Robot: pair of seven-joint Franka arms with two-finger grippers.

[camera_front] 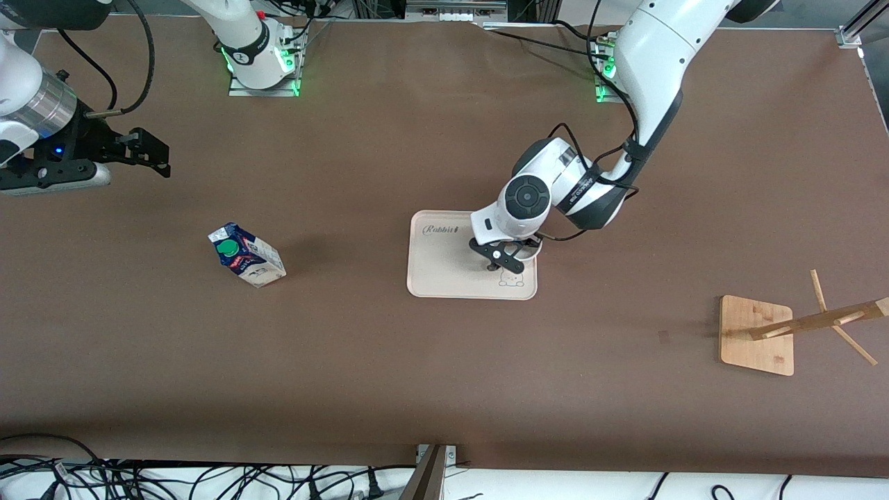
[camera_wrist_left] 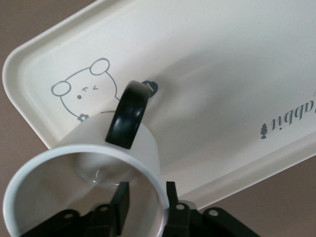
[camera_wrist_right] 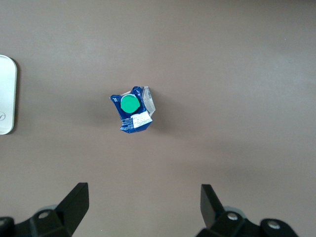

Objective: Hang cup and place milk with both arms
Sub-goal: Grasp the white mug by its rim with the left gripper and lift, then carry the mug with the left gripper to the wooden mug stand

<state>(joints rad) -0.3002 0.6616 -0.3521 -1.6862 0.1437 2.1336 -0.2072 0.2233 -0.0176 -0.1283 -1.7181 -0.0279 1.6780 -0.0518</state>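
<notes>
The white cup (camera_front: 530, 251) stands on the cream tray (camera_front: 444, 278), at the tray's edge toward the left arm's end. In the left wrist view the cup (camera_wrist_left: 94, 133) shows its black handle (camera_wrist_left: 127, 113). My left gripper (camera_front: 503, 260) is down at the cup; in its wrist view the gripper (camera_wrist_left: 145, 190) is open, with one finger inside the rim and one outside, a gap showing at the inner finger. The milk (camera_front: 246, 255) stands on the table toward the right arm's end. My right gripper (camera_front: 149, 149) is open and empty in the air, the milk (camera_wrist_right: 132, 109) showing ahead of it (camera_wrist_right: 143, 192).
A wooden cup rack (camera_front: 757, 333) with slanted pegs stands near the left arm's end of the table, nearer the front camera than the tray. The tray's edge (camera_wrist_right: 6, 94) shows in the right wrist view. Cables lie along the front edge.
</notes>
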